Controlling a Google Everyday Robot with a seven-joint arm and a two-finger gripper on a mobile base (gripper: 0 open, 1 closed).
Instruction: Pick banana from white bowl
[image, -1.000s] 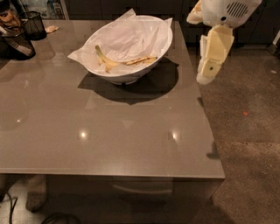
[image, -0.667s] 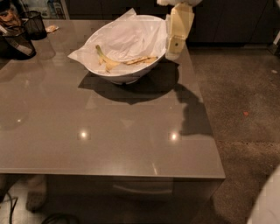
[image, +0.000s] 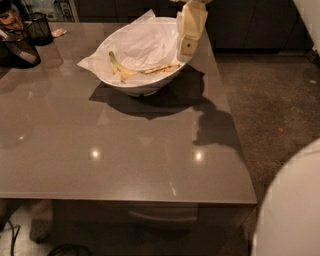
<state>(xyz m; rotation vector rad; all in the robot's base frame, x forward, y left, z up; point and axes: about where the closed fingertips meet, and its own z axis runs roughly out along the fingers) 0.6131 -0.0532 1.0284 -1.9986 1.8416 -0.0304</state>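
Arm: enters from the top edge of the camera view and descends near vertical. Its cream-coloured hand (image: 188, 46) hangs over the right rim of the white bowl (image: 148, 90), with the lower end level with the rim. It cannot be told whether the hand is open or closed. Nothing is seen in its hold.

Banana (image: 142, 71): lies inside the white bowl on the crinkled white paper (image: 145, 42), along the near side. The stem end points up at the left, and the far end reaches toward the right rim, just below the hand. Hand and banana appear apart.

The bowl stands on the grey tabletop (image: 125, 160), toward its far right part. A black mesh cup (image: 39, 27) stands at the far left corner, well apart from the bowl.
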